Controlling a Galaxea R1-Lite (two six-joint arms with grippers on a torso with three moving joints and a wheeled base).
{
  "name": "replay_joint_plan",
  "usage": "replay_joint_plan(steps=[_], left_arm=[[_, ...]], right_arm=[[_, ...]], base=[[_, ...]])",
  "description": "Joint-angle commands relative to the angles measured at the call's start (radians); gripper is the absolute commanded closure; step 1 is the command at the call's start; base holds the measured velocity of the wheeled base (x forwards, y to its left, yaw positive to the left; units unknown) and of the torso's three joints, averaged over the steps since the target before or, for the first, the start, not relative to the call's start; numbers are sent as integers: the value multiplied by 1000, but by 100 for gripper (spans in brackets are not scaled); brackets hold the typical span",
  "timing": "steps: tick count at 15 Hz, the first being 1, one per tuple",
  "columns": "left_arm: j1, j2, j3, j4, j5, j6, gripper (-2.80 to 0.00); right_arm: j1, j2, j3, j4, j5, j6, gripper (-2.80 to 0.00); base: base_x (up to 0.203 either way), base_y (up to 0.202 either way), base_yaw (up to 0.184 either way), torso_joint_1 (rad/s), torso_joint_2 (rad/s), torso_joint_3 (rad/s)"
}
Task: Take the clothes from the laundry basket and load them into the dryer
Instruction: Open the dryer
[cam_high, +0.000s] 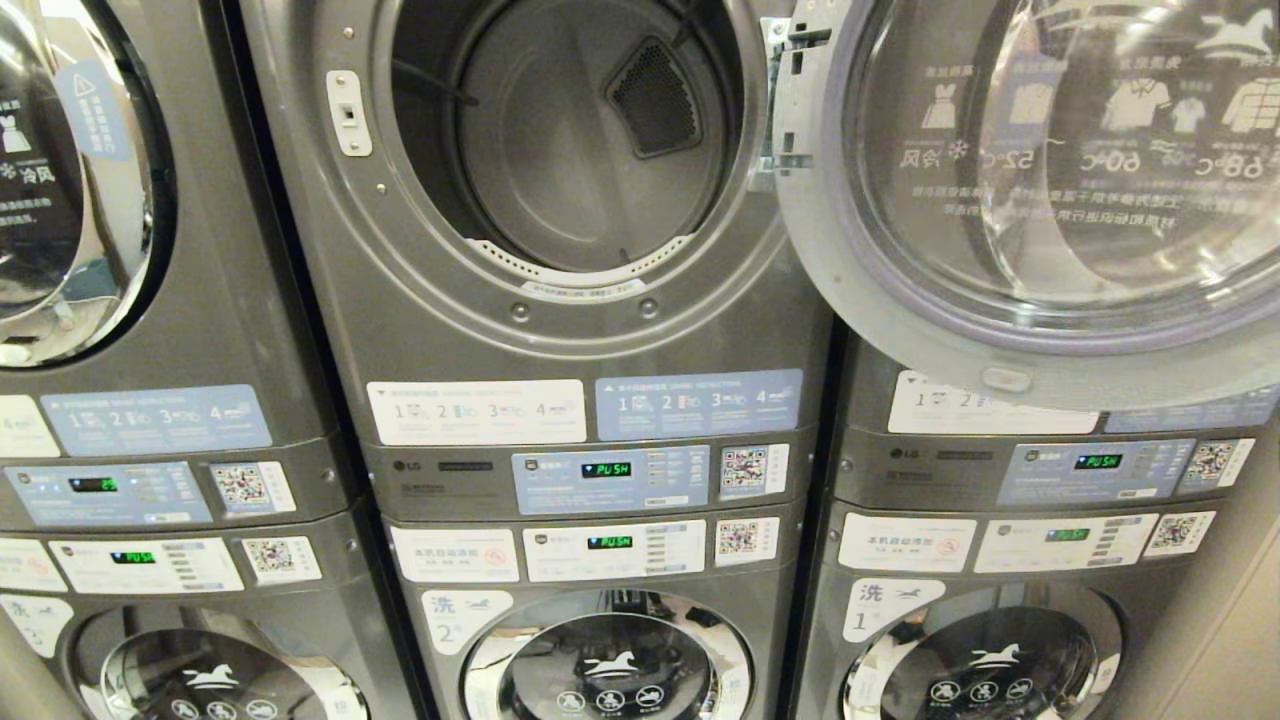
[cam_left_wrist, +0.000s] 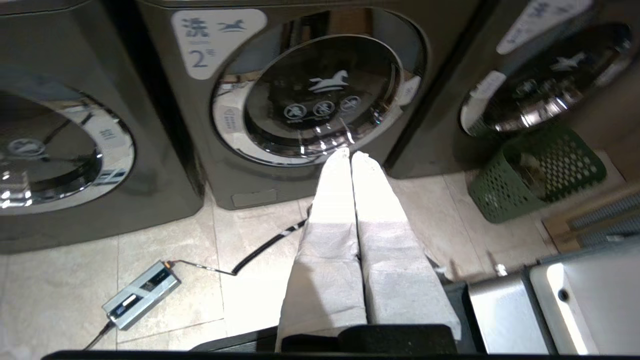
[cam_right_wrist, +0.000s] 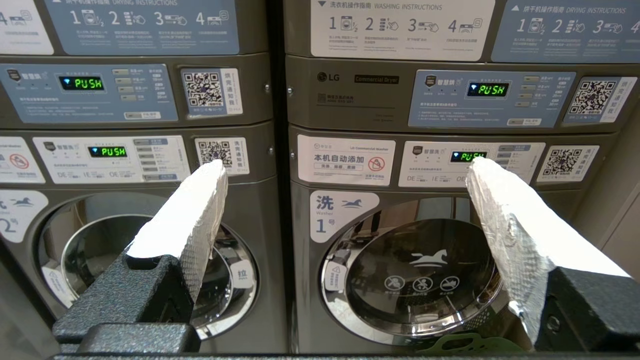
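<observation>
The dryer (cam_high: 540, 130) is the upper middle machine, and its drum stands open with nothing showing inside. Its round door (cam_high: 1040, 180) hangs swung out to the right. Neither arm appears in the head view. Low over the floor, my left gripper (cam_left_wrist: 351, 154) is shut with nothing between its white fingers, pointing at the door of washer 2 (cam_left_wrist: 320, 95). The green laundry basket (cam_left_wrist: 537, 172) stands on the floor in front of the right-hand washer; some light-coloured clothes can be made out inside. My right gripper (cam_right_wrist: 346, 162) is open and empty, facing washer 1 (cam_right_wrist: 425, 280) above the basket's rim (cam_right_wrist: 470, 345).
A grey box (cam_left_wrist: 141, 295) with a coiled black cable (cam_left_wrist: 265, 245) lies on the tiled floor before washer 2. Stacked machines stand left and right of the dryer. The open door covers the upper right machine. Part of my metal base (cam_left_wrist: 575, 300) shows near the basket.
</observation>
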Motion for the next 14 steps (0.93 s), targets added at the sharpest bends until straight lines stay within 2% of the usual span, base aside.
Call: replay_joint_plan(steps=[1,3,6,7,11,14], left_arm=[[88,-8,-1,-1,1,6,0],[229,-38,-1,-5,2,66,0],[314,-226,2,13,-5,190,0],[325,-266,2,21,-11,215,0],[298,-466,-1,31,-45,235,0],[297,-482,2,23,-48,232,0]], right_arm=[[0,-2,-2,1,0,0,-280],[0,-2,-2,1,0,0,-280],[0,-2,-2,0,0,0,-280],[0,-2,0,-1,0,1,-280],[0,-2,1,-3,2,3,-280],[0,-2,0,-3,1,3,-280]], base=[[0,0,0,0,0,0],[0,0,0,0,0,0],[0,0,0,0,0,0],[0,0,0,0,0,0],[0,0,0,0,0,0],[0,0,0,0,0,0]])
